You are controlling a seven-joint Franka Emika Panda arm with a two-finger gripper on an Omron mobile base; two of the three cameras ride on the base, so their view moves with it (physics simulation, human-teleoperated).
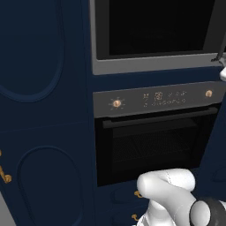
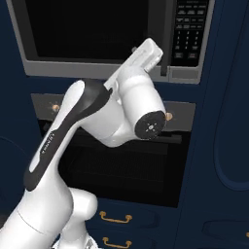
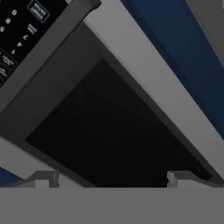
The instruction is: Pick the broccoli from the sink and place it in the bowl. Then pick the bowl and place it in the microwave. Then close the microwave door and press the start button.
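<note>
Because the gripper [image 3: 113, 177] is right up at the front of the microwave [image 2: 97, 70], the job looks like it is near its end. The two fingertips [image 3: 46, 178] stand far apart with nothing between them, so the hand is empty. The hand looks straight at the dark window of the microwave door, so I think the microwave door is shut.

The inside is so dark that I cannot tell if the bowl is sitting in there, or if the broccoli is in it. An empty, wide hand in front of the shut door fits with the bowl being inside already (that is my guess, not a thing I can see).

The white arm [image 2: 87, 126] reaches up from low on the left to the bottom edge of the microwave, near its right side. The keypad [image 2: 187, 34] with the buttons is on the right of the dark window. The oven [image 1: 154, 145] with the gold knobs is just under the microwave, and it is not part of the job.

If my guess is right, this step is left: press the start button on the keypad.
</note>
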